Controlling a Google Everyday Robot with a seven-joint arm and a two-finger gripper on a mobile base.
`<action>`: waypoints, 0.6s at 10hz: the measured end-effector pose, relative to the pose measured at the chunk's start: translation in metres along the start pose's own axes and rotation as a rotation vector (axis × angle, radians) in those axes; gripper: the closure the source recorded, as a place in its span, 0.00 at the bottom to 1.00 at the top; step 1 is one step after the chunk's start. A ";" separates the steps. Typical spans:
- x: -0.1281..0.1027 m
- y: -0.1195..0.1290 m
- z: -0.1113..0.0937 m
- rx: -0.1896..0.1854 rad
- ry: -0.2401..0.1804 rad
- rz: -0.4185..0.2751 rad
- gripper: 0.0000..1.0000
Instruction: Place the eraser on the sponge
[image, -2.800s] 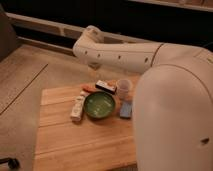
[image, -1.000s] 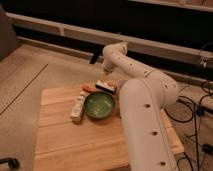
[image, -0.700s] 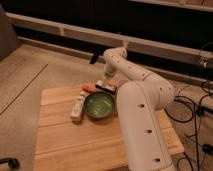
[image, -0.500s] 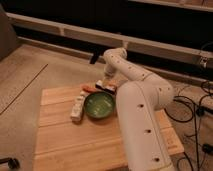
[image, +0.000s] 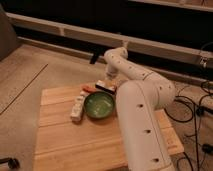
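my gripper (image: 110, 76) barely shifted vs half a sec ago, jaws spread, just above eraser (image: 105, 86); eraser lay flat, long axis approx 10-to-4.

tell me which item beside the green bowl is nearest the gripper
The eraser, the black block with white and red bands, just beneath the gripper; the orange-red stick and whitish box lie farther away.

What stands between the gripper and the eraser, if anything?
Nothing visible does. The gripper hangs right above the eraser, which lies beyond the green bowl on the wooden table. The sponge itself is hidden behind the arm.
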 end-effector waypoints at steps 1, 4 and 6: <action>-0.004 -0.003 0.000 0.019 0.020 -0.018 0.35; -0.018 -0.007 0.007 0.032 0.021 -0.049 0.35; -0.027 -0.001 0.017 0.002 -0.001 -0.060 0.35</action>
